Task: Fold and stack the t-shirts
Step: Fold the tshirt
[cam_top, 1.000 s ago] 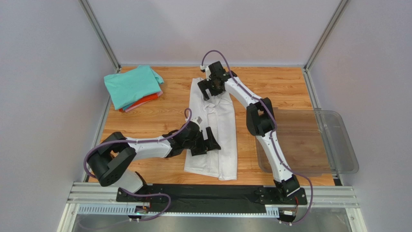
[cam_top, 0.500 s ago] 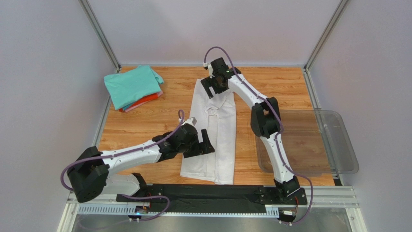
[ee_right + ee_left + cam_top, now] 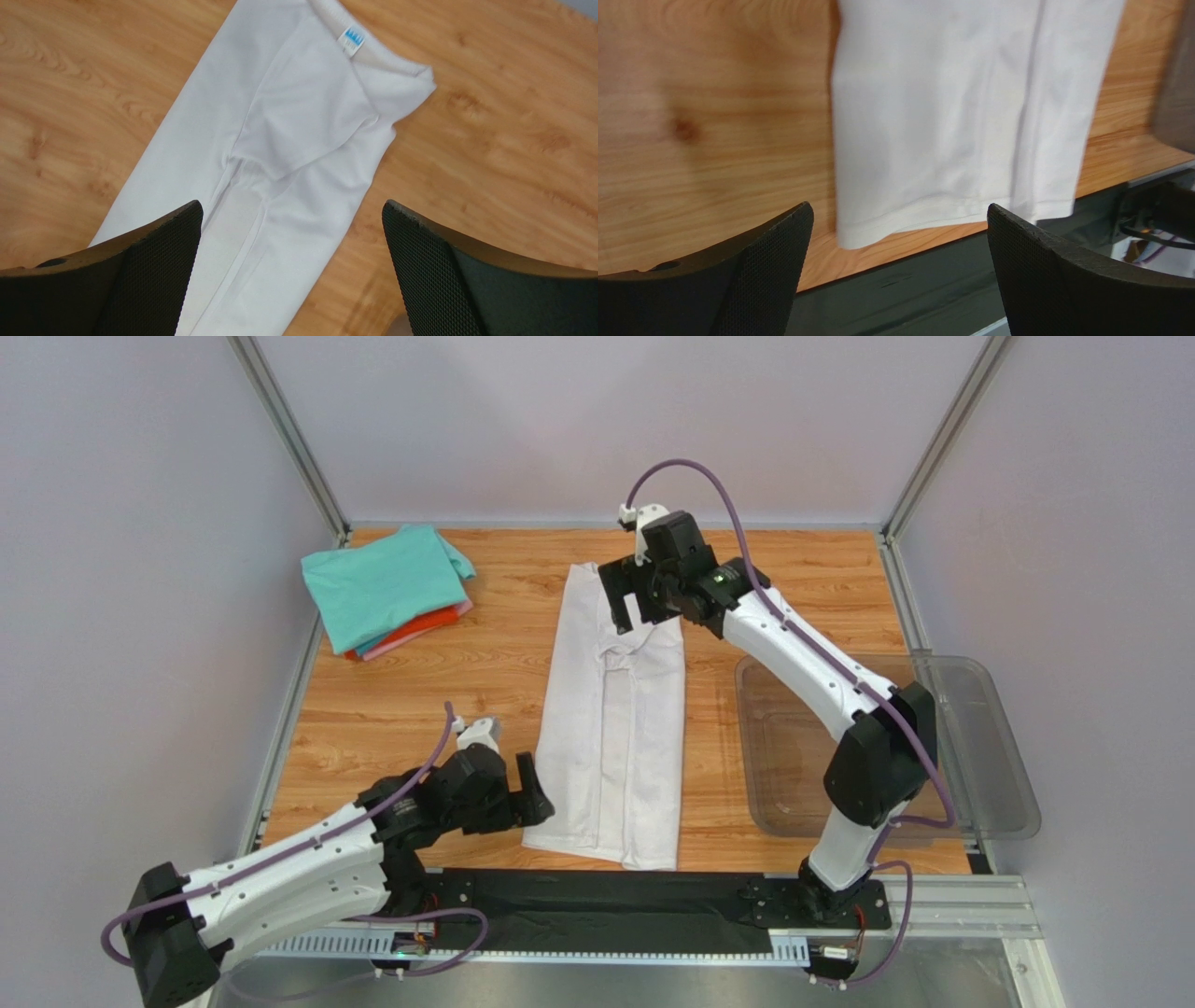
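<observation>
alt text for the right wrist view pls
A white t-shirt, folded into a long narrow strip with its blue neck label showing, lies on a wooden table. The right tool is open and empty, its black fingers framing the bottom.

The wooden table point(image 3: 463, 679) carries a white t-shirt point(image 3: 617, 728) in its middle, folded into a long narrow strip that runs from far to near, neck label at the far end. At the far left lies a pile with a teal t-shirt point(image 3: 382, 585) on top and an orange-red t-shirt point(image 3: 438, 622) showing beneath. A clear plastic bin point(image 3: 999, 756) sits on the right side, overhanging the table's right edge.
</observation>
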Available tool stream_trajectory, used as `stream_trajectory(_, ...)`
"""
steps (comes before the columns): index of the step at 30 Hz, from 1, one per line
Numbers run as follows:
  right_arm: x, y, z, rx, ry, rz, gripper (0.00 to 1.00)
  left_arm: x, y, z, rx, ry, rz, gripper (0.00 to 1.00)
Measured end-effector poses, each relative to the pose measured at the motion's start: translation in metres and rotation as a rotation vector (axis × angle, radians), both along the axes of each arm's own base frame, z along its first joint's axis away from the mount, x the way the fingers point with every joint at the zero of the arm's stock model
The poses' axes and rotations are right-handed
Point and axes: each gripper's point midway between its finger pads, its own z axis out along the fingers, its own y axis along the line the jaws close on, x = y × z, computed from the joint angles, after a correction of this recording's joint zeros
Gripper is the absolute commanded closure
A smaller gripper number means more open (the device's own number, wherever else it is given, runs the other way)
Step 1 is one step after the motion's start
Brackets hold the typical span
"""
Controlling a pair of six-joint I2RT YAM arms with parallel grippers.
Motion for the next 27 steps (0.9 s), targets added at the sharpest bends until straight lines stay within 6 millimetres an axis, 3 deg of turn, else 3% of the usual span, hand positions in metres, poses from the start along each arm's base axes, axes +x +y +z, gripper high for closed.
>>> stream_trajectory(2,-0.021,0.007,-0.007,0.043,0.039,-0.003,0.02,-0.012,0.016,-0.019,0.025,0.031,0.01,0.0)
stream_trajectory(6,-0.033,0.015,-0.033,0.08,0.121,-0.042,0.08,-0.024,0.032,-0.035,0.021,0.041,0.027,0.0)
stream_trajectory(10,-0.025,0.023,-0.078,0.05,0.204,-0.097,0.28,-0.022,0.033,-0.028,-0.02,0.004,0.047,0.0)
stream_trajectory(16,-0.001,0.031,-0.139,-0.029,0.283,-0.178,0.41,-0.02,0.037,-0.034,0.015,0.008,0.062,0.0)
stream_trajectory(20,0.005,0.03,-0.158,-0.061,0.304,-0.22,0.53,-0.02,0.041,-0.04,0.052,0.025,0.068,0.0)
stream_trajectory(27,0.006,0.03,-0.177,-0.078,0.338,-0.251,0.55,-0.018,0.039,-0.04,0.052,0.021,0.07,0.0)
